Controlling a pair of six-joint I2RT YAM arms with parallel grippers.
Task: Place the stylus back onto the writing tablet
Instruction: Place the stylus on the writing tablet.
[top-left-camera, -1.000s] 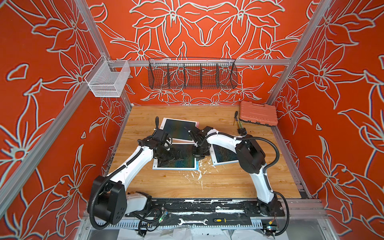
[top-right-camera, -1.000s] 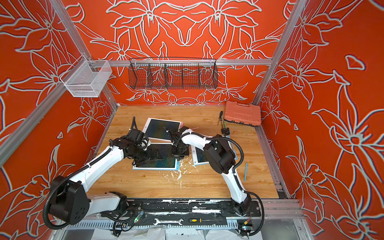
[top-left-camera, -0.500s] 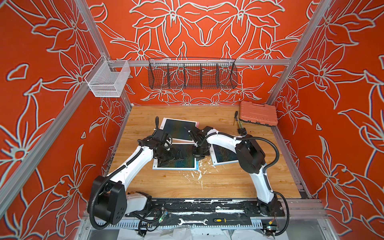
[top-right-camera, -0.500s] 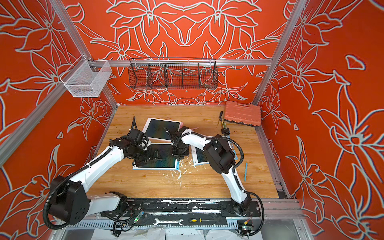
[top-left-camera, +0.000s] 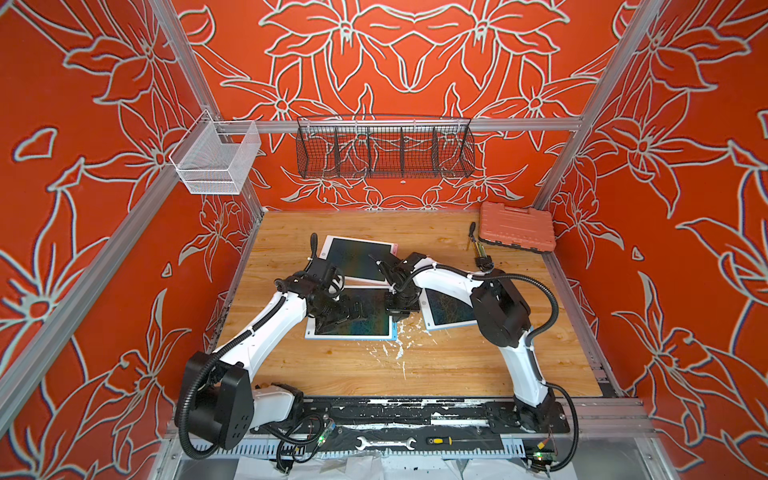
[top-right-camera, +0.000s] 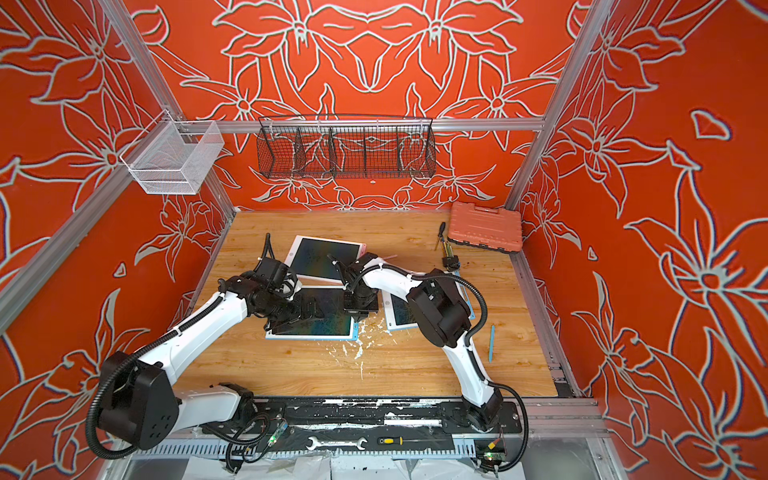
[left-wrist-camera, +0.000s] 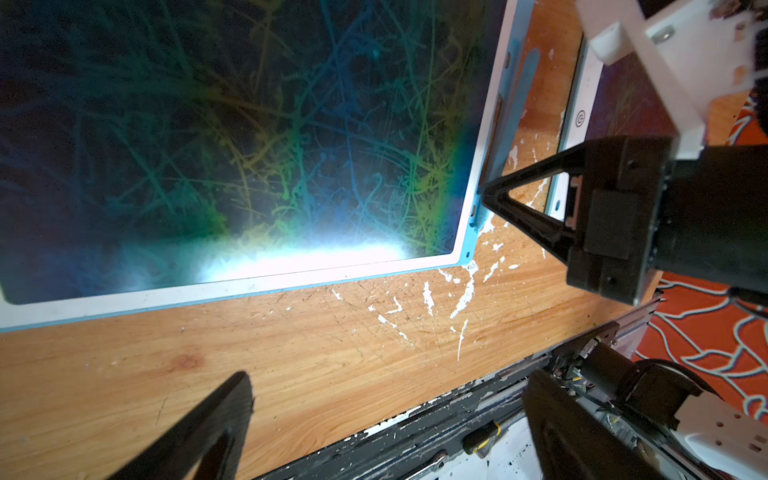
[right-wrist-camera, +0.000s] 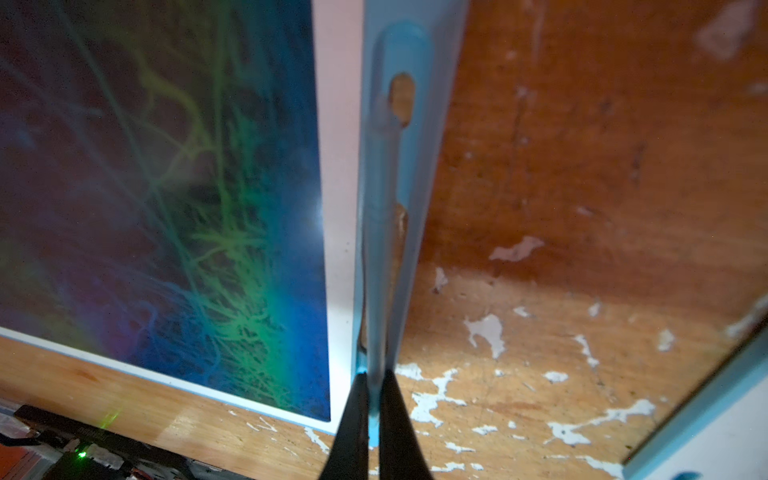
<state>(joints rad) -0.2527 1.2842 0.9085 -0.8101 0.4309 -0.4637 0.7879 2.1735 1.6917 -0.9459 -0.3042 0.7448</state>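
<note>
The writing tablet (right-wrist-camera: 338, 208), white-framed with a blue edge and a dark scribbled screen, lies flat on the wooden table (top-left-camera: 436, 365) in both top views. The light blue stylus (right-wrist-camera: 376, 249) lies lengthwise along the blue holder strip (right-wrist-camera: 419, 166) on the tablet's side. My right gripper (right-wrist-camera: 373, 374) is shut on the stylus's near end, at the tablet's right edge (top-left-camera: 390, 328). My left gripper (left-wrist-camera: 388, 386) is open with nothing between its fingers, low over the same tablet (left-wrist-camera: 249, 145) near its left half (top-right-camera: 307, 311).
A pink-edged tablet (top-left-camera: 357, 257) lies behind and a blue-edged one (top-left-camera: 449, 309) to the right under my right arm. A loose blue stylus (top-right-camera: 492, 343) lies right of it. An orange case (top-left-camera: 517, 226) and hand tools (top-left-camera: 473, 237) sit at the back right.
</note>
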